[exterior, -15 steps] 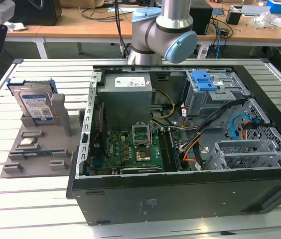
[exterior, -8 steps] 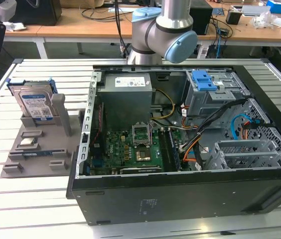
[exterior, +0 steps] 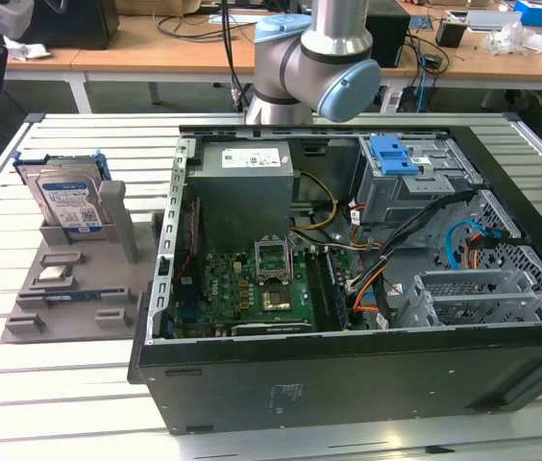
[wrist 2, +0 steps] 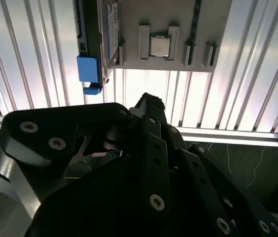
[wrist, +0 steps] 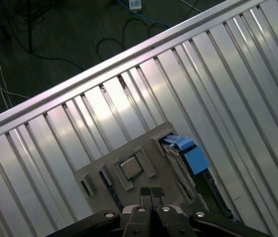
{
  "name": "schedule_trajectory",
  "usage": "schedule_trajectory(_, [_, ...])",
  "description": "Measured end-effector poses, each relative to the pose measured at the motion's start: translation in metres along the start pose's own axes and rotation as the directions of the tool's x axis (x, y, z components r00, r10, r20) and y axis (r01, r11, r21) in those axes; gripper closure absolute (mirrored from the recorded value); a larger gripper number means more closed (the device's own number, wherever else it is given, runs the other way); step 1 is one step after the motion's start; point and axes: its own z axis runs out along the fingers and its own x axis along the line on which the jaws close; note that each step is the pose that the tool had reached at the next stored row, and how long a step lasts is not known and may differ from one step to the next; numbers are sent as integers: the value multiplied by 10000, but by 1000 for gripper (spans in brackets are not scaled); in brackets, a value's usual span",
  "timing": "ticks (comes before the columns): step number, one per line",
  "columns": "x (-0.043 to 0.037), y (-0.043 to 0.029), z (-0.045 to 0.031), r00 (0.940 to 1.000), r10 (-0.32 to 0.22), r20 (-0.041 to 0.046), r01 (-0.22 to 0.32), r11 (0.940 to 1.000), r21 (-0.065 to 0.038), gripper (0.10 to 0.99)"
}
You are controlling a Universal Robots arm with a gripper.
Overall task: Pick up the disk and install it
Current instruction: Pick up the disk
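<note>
1. The disk point(exterior: 67, 200) is seen as a flat silver drive with a white-and-blue label, framed in blue plastic.
2. It is stood upright on its edge in a slot of the grey holder point(exterior: 88, 280). The holder rests on the slatted table point(exterior: 40, 384), at the exterior view's left of the open computer case point(exterior: 348, 375).
3. In the first wrist view the disk point(wrist: 176, 150) is viewed almost edge-on, so little more than its thin side and a blue corner can be made out.
4. In the second wrist view the disk point(wrist 2: 111, 29) is cut off by the frame edge, and much of the table is hidden behind the dark body of the gripper point(wrist 2: 149, 102).
5. In the first wrist view the tips of the gripper point(wrist: 151, 191) appear pressed together with nothing between them, though little of the fingers can be seen.
6. The gripper is held above the table, apart from the disk and not touching it.
7. A small square chip point(wrist: 131, 168) is seated in the holder just beside the disk.
8. The arm point(exterior: 319, 58) is seen behind the case in the exterior view.
</note>
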Motion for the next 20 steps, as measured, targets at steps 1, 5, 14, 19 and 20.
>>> schedule_trajectory(1, [0,0,0,9999,-131,-7,131,9999,-3,980])
schedule_trajectory(5, [0,0,0,9983,-578,-26,578,9983,-14,980])
schedule_trajectory(14, [0,0,0,9912,-1325,-58,1325,9912,-35,980])
schedule_trajectory(19, [0,0,0,9844,-1756,-76,1756,9845,-48,980])
schedule_trajectory(20, [0,0,0,9818,-1896,-82,1896,9819,-53,980])
